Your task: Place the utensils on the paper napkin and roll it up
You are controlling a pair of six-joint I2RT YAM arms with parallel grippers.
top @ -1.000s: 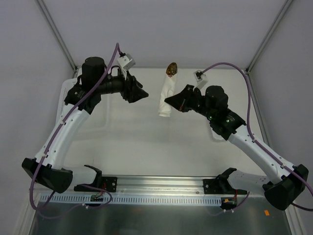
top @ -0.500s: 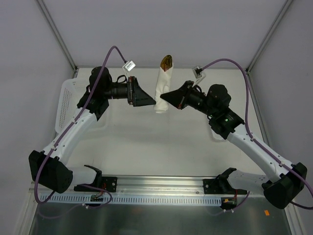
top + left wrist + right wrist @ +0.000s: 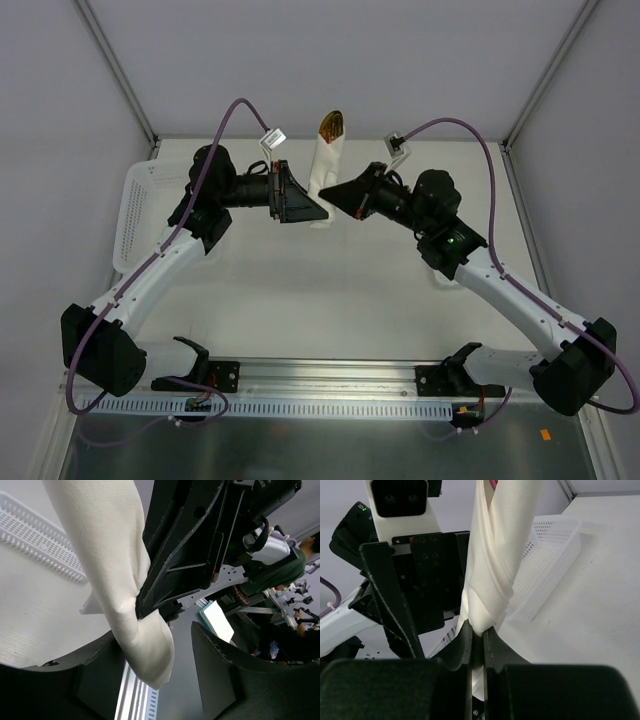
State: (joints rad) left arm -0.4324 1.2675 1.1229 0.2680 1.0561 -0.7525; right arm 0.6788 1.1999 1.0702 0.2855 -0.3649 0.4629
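The paper napkin (image 3: 323, 172) is already rolled into a slim white tube. It is held off the bench (image 3: 300, 300) toward 12 o'clock in the top view, between the two arms. The tube stands nearly upright, and its upper end leans a little toward 1 o'clock. The gold bowl of the spoon (image 3: 332, 124) pokes out of that upper end. The spoon's handle is hidden inside the roll, and no fork can be made out in any view.

The right gripper (image 3: 477, 630) reaches in from 3 o'clock and is clenched on the lower part of the paper napkin. In its own wrist view the two fingers are pressed almost together, with a fold of white paper pinched between them. The wrapped layers of the tube rise above the pinch toward 12 o'clock.

The left gripper (image 3: 157, 650) comes in from 9 o'clock and is released, with its fingers spread to either side of the tube's bottom end. In the left wrist view the paper lies against the finger at 7 o'clock. A clear gap separates it from the finger at 5 o'clock. The right gripper's black finger bites into the roll just above.

A white perforated basket (image 3: 135, 205) sits at the bench's 9 o'clock edge, well apart from the roll.
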